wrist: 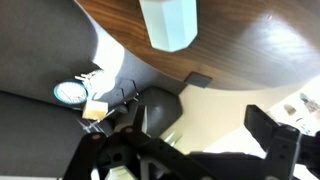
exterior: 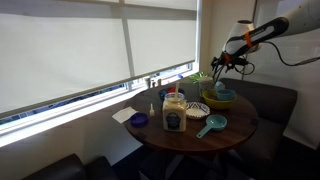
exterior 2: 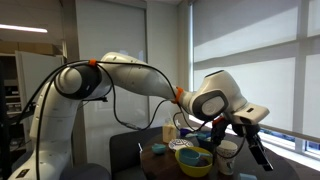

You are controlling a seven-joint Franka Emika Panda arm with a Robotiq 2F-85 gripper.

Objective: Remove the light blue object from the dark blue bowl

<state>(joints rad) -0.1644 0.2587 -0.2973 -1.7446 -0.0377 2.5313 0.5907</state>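
Observation:
The yellow bowl (exterior: 220, 99) sits at the far right of the round wooden table (exterior: 236, 128). Something light blue shows inside it, too small to make out. My gripper (exterior: 222, 64) hangs off to the side of the bowl, clear of it. It also shows in an exterior view (exterior 2: 221, 128) above the dishes. In the wrist view the gripper (wrist: 200, 135) is open and empty, over the table's edge and the floor. A light blue object (wrist: 168, 22) stands on the wood at the top of that view.
A cream-coloured jar (exterior: 174, 115), a yellow-rimmed bowl (exterior: 215, 103), a teal scoop (exterior: 212, 125) and a small dark dish (exterior: 139, 121) share the table. Dark seats stand around it (exterior: 270, 110). A window with blinds runs behind.

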